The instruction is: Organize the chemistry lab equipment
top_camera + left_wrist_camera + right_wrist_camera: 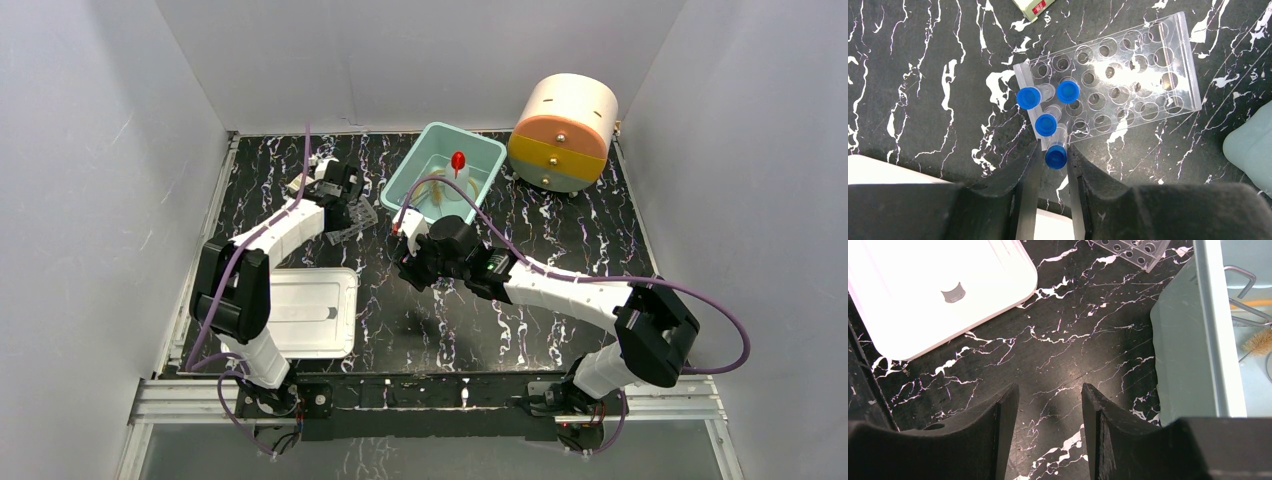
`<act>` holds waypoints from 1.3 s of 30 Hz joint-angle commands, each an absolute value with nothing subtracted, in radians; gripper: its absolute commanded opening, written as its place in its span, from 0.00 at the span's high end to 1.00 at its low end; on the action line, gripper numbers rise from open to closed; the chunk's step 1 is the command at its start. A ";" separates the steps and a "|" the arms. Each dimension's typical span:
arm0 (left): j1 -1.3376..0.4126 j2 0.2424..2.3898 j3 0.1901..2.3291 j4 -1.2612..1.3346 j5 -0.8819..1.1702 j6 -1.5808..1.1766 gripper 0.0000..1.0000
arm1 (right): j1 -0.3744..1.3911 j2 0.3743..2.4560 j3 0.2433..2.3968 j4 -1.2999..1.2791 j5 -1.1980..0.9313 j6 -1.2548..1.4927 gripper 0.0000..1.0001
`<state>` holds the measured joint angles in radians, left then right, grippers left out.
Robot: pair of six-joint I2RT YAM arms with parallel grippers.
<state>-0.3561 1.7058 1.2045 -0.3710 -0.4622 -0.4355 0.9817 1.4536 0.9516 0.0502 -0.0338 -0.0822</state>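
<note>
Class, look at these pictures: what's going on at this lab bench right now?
The left gripper has its fingers either side of a thin blue-capped tube at the edge of the clear plastic tube rack, where three more blue-capped tubes stand. Whether it grips the tube is unclear. The right gripper hangs open and empty over the black marbled table, beside the pale green plastic bin that holds a clear red-nozzled wash bottle.
</note>
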 commanded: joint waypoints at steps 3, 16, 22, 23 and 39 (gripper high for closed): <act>-0.351 1.668 1.228 -0.403 -0.458 -0.452 0.69 | 0.978 1.417 0.960 0.061 -0.041 -0.086 0.42; -0.349 1.556 1.308 -0.493 -0.395 -0.464 0.45 | 0.978 1.417 0.964 0.063 -0.031 -0.077 0.42; -0.343 1.455 1.331 -0.493 -0.307 -0.496 0.34 | 0.979 1.449 1.033 0.011 0.030 -0.010 0.42; -0.343 1.435 1.333 -0.490 -0.293 -0.503 0.33 | 0.979 1.459 1.067 -0.025 0.050 0.025 0.42; -0.361 1.136 1.016 -0.609 0.038 -0.583 0.38 | 0.946 1.434 1.225 -0.133 0.346 0.291 0.42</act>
